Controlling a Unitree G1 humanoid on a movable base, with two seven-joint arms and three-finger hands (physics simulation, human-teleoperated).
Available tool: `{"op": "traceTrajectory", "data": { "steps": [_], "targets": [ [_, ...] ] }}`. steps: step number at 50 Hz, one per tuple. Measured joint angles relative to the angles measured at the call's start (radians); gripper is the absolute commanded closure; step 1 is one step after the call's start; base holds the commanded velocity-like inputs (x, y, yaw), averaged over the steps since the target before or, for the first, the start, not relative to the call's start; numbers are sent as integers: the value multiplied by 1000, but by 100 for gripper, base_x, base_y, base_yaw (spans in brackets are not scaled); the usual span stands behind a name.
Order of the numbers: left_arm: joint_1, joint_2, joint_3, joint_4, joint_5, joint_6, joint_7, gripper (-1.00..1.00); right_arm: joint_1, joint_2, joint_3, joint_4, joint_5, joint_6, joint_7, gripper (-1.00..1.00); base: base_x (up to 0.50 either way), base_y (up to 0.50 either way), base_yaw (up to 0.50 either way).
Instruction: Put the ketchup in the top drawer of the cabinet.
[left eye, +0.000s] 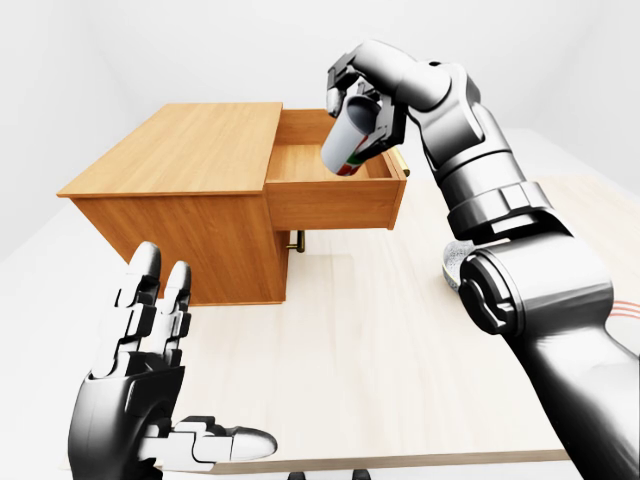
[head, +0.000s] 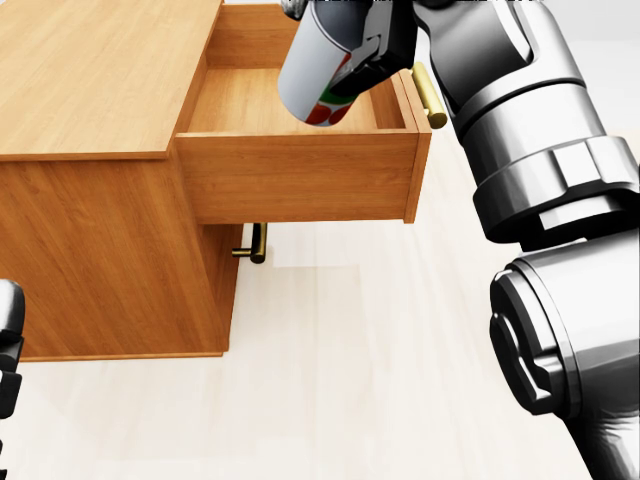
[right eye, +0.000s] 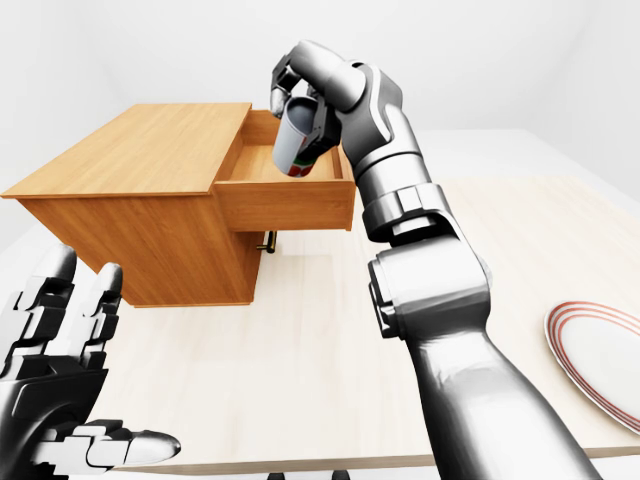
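The ketchup bottle (head: 315, 70), white with a red and green label, hangs tilted above the open top drawer (head: 295, 165) of the wooden cabinet (left eye: 180, 165). My right hand (left eye: 362, 100) is shut on the bottle and holds it over the right part of the drawer's inside. The drawer stands pulled out, its brass handle (head: 428, 93) at the right side. In the left-eye view my left hand (left eye: 150, 385) stays low at the bottom left, fingers spread, holding nothing.
A second brass handle (head: 255, 243) shows on the lower drawer beneath the open one. A white plate with red rings (right eye: 600, 355) lies at the right edge of the light table (left eye: 380, 350). My right arm spans the right half of the head view.
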Motion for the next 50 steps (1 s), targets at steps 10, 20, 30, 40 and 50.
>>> {"op": "traceTrajectory", "data": {
  "steps": [10,20,30,40,50],
  "targets": [
    [1,-1,1,0,-1,0,-1,-100,7,-2,1,1,-2,0,-3,100,0,0,0],
    [2,-2,-1,0,1,0,-1,-100,20,-5,-1,0,-1,0,-9,100,0,0,0],
    [0,0,-3,0,2,0,1,-100,34,-8,-2,1,2,0,-13,100,0,0,0],
    [-1,1,-6,0,5,0,3,-100,44,-11,-1,1,1,0,-12,100,0,0,0],
    [-1,5,-14,0,11,0,8,-100,43,-15,-4,-3,0,0,-13,-100,0,0,0]
  ]
}}
